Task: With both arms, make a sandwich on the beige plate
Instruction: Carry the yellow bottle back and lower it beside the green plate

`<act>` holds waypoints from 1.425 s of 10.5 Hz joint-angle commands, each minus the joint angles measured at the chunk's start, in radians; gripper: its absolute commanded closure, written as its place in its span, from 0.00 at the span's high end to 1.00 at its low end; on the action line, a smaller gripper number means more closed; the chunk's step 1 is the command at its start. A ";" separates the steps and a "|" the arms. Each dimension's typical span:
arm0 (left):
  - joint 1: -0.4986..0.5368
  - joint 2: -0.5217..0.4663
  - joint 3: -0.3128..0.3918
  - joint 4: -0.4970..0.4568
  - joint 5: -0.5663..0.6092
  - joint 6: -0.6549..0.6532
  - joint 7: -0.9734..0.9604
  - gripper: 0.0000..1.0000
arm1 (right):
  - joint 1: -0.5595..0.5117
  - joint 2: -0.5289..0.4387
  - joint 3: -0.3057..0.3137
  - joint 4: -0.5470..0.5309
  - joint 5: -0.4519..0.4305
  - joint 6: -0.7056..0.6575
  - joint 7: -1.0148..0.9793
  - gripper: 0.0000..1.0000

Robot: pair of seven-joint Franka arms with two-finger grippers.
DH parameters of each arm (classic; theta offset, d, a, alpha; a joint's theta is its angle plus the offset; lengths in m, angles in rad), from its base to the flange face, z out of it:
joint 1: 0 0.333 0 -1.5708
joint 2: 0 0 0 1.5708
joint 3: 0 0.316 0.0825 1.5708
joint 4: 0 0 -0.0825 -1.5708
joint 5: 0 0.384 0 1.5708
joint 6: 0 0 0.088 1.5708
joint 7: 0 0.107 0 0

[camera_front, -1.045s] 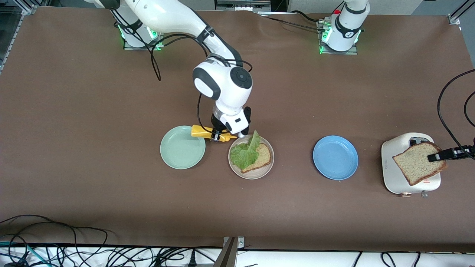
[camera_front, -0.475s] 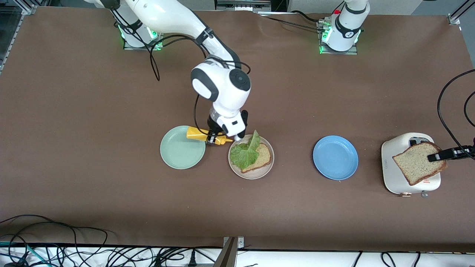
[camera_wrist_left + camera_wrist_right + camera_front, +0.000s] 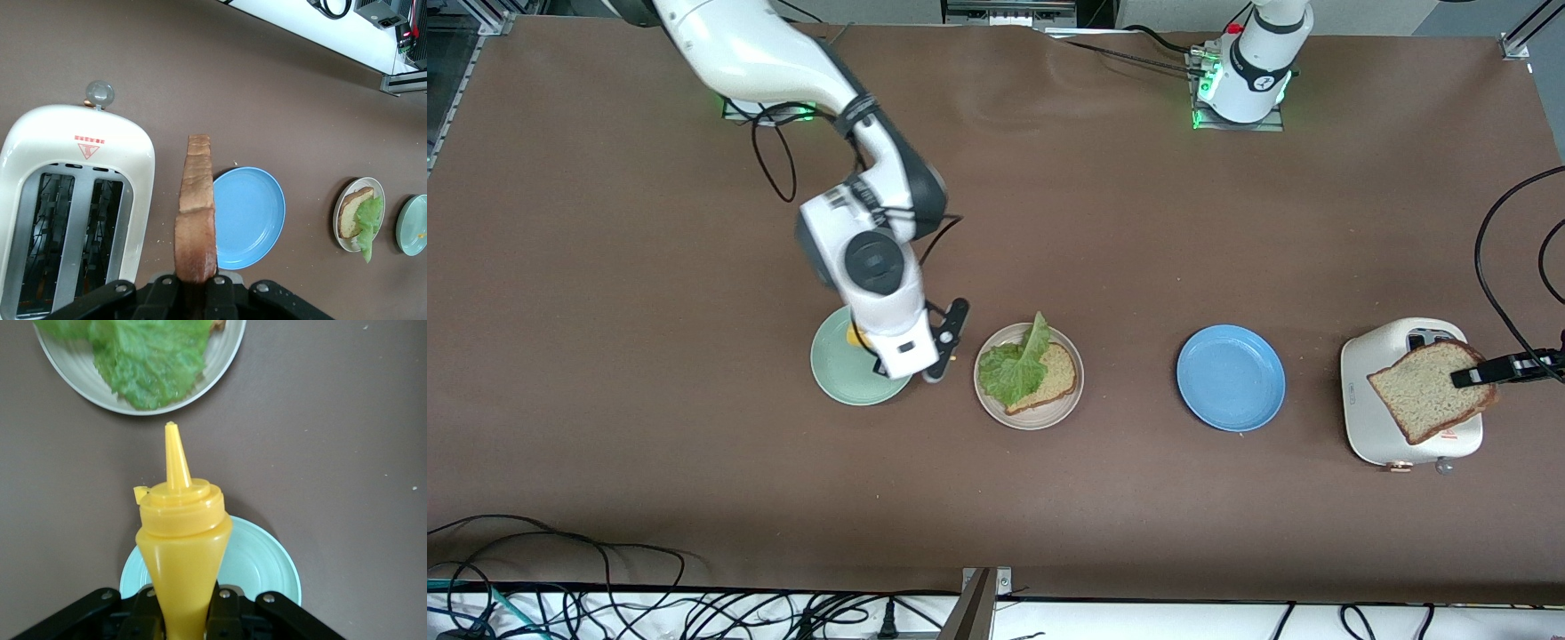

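Bread slice [image 3: 1430, 400] in left gripper [image 3: 1463, 377] over toaster [image 3: 1387, 418].

Even, bright overhead light across all three views, no hard shadows; objects cast only faint soft shadows on the matte brown table [image 3: 1138, 498]. Green glow from status lights at both arm bases. Mild sheen on the right arm [image 3: 783, 62] shell and the blue plate [image 3: 1231, 378] rim. Motion blur on the right arm's wrist in the front view, rest sharp. Left wrist view: bread slice [image 3: 196, 220] close to the lens, slightly soft; toaster [image 3: 73, 207] shows a soft highlight and stretches toward the edge. Right wrist view: yellow bottle [image 3: 181, 540] sharp with smooth highlights, lettuce leaf [image 3: 147, 360] slightly glossy.
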 commanded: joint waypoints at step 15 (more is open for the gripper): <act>-0.058 -0.003 -0.029 -0.052 -0.301 -0.031 -0.101 0.00 | -0.539 -0.062 0.009 -0.393 1.000 -0.226 -1.285 0.00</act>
